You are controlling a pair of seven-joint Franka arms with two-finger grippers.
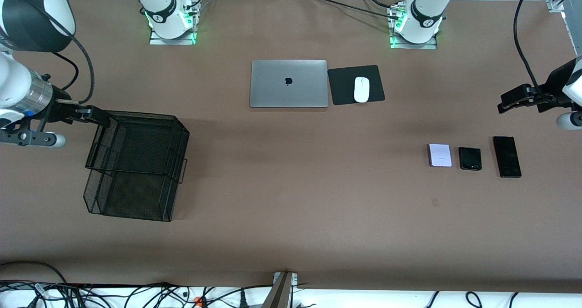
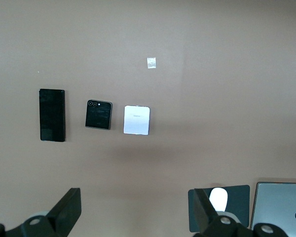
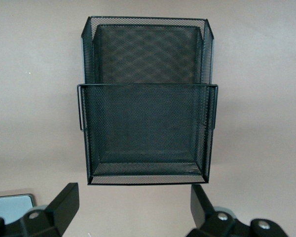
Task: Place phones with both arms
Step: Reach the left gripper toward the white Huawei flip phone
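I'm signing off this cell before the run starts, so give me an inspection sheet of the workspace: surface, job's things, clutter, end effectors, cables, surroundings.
Surface: brown table, one small pale mark near the phones.
Job's things: lilac-white phone, small black phone and long black phone lie flat in a row toward the left arm's end; two-tier black mesh tray toward the right arm's end, nothing seen in it.
Clutter: closed silver laptop; white mouse on black mouse pad.
End effectors: left end effector open, empty, above the table by the phones; right end effector open, empty, by the tray.
Cables: bundle along the table's near edge.
Surroundings: arm bases lit green.
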